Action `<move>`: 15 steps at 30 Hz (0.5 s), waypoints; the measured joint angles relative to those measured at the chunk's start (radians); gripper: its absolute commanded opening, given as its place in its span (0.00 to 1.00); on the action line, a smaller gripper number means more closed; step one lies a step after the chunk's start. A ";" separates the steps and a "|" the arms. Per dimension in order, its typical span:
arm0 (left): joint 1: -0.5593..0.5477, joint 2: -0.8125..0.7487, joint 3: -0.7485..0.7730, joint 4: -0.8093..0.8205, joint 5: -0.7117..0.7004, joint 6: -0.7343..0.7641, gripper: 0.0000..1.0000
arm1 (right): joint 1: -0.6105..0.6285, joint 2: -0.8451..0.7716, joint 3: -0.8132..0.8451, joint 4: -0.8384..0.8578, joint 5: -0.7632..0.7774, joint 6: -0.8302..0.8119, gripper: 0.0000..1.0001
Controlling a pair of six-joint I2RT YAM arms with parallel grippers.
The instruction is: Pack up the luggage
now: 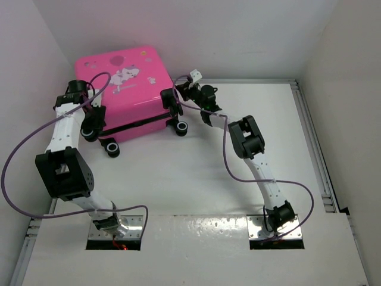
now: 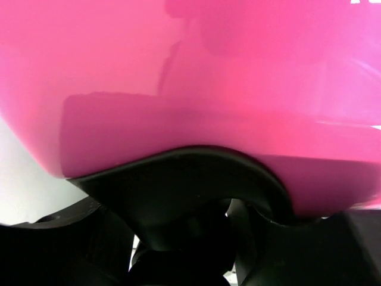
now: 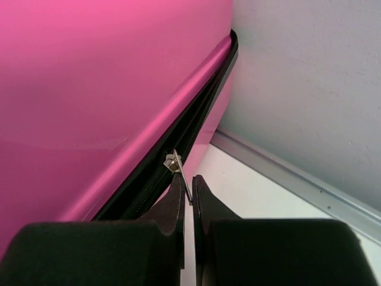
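The hot-pink luggage (image 1: 128, 89) lies closed at the back left, its white cartoon print facing up and its black wheels (image 1: 180, 128) toward me. My right gripper (image 1: 171, 101) is at its right side. In the right wrist view the gripper (image 3: 190, 186) is shut on the small metal zipper pull (image 3: 177, 167) of the black zipper (image 3: 196, 122). My left gripper (image 1: 91, 126) presses against the luggage's front left corner. In the left wrist view the pink shell (image 2: 208, 71) and a black wheel housing (image 2: 178, 179) fill the frame, and its jaws are lost in the dark.
White walls close off the back and both sides, and the luggage's far end lies close to the back wall (image 3: 309, 77). A metal rail (image 1: 315, 149) runs along the table's right edge. Purple cables (image 1: 24, 149) loop beside both arms.
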 measured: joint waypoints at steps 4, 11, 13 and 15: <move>-0.022 -0.010 -0.016 0.019 -0.044 0.009 0.00 | -0.005 0.062 0.099 -0.014 -0.010 0.008 0.00; -0.053 -0.037 -0.055 0.065 -0.106 0.027 0.00 | -0.008 0.109 0.153 0.007 -0.018 0.021 0.00; -0.063 -0.048 -0.074 0.087 -0.124 0.034 0.00 | -0.009 0.113 0.154 0.018 -0.019 0.024 0.00; -0.071 -0.059 -0.092 0.108 -0.140 0.042 0.00 | -0.009 0.114 0.154 0.019 -0.019 0.025 0.00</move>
